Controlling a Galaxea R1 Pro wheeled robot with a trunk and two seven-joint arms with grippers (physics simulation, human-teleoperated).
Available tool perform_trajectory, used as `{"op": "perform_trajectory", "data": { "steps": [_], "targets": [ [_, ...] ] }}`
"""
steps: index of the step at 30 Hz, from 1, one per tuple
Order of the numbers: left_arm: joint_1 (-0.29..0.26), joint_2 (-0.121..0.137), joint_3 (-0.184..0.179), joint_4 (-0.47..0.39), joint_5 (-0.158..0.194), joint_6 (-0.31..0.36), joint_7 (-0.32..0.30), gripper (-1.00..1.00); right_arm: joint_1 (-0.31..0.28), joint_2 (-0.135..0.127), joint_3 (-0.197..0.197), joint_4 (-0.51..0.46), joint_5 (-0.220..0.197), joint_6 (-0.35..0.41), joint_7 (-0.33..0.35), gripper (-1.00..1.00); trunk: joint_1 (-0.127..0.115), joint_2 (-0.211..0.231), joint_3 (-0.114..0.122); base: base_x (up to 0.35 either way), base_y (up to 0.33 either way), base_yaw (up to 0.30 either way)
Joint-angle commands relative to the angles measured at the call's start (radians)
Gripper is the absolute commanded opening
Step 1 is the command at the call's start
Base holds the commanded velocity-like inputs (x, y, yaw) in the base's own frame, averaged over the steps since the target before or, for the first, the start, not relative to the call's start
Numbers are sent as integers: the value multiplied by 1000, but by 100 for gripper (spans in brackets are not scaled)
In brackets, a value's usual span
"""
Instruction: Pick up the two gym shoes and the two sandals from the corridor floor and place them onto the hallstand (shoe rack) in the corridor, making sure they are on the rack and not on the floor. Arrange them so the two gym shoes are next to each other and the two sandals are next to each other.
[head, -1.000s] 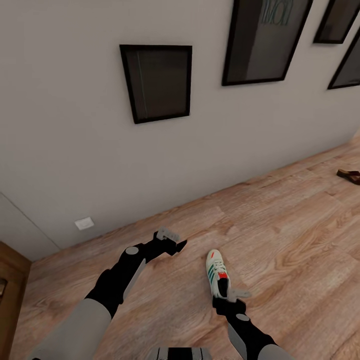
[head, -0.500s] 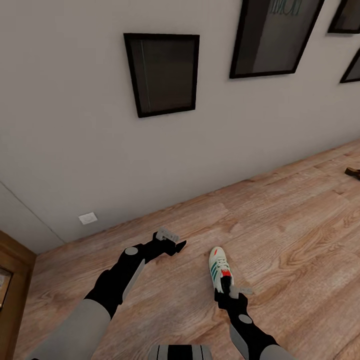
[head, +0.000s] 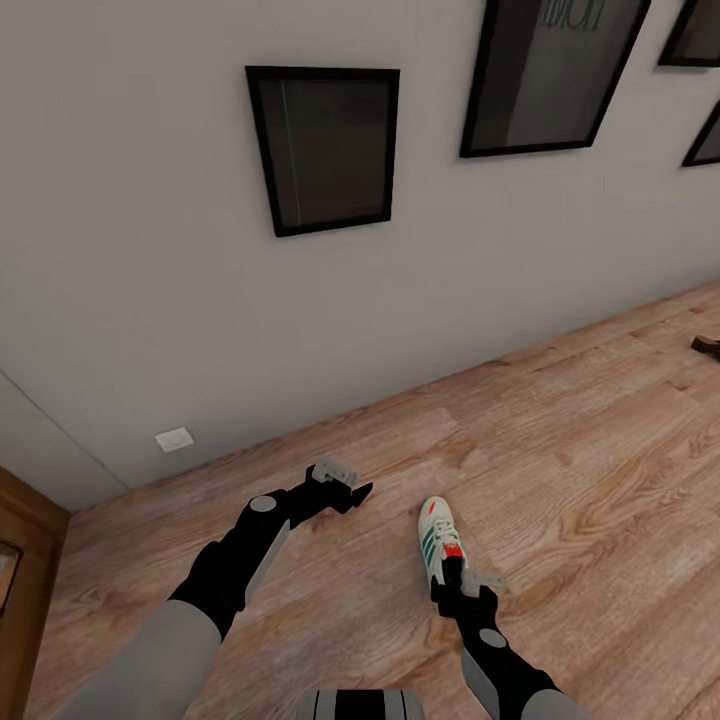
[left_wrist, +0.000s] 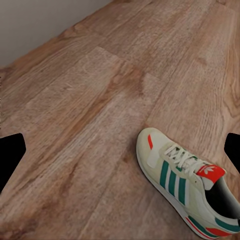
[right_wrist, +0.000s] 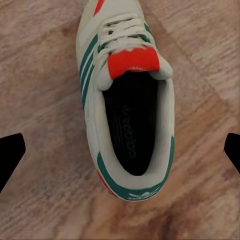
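- Gym shoe is seen lying upright on the corridor floor in the head view, with its toe turned toward the grey wall.
- Right end effector is held directly over the heel end of this shoe. In the right wrist view its two dark fingertips are spread wide, one on each side of the shoe, and they are not touching it.
- Inside of the shoe, its black insole and the red-orange tongue are shown by the right wrist view. The head view gives only the outer shape.
- Left end effector is held above the floor near the wall, apart from the shoe. Its fingertips are spread, with nothing between them, and the green side stripes of the shoe are seen from there.
- Dark sandal is partly seen at the right edge of the head view, on the floor, well apart from the shoe.
- Black picture frames and a white wall socket are seen on the wall.
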Motion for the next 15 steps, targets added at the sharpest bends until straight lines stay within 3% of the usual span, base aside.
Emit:
{"op": "perform_trajectory", "data": {
  "steps": [1,9,15],
  "targets": [
    [0,0,1,-1,2,7,-4,100,-1,0,5,1,-10,-4,-3,100,0,0,-1,37,0,0],
    [0,0,2,-1,1,8,-3,100,-1,-1,5,1,-10,-4,-3,100,0,0,-1,28,0,0],
    [0,-1,1,0,0,7,5,100,-1,-1,5,2,-10,-4,-3,100,0,0,-1,176,-62,0]
  ]
}}
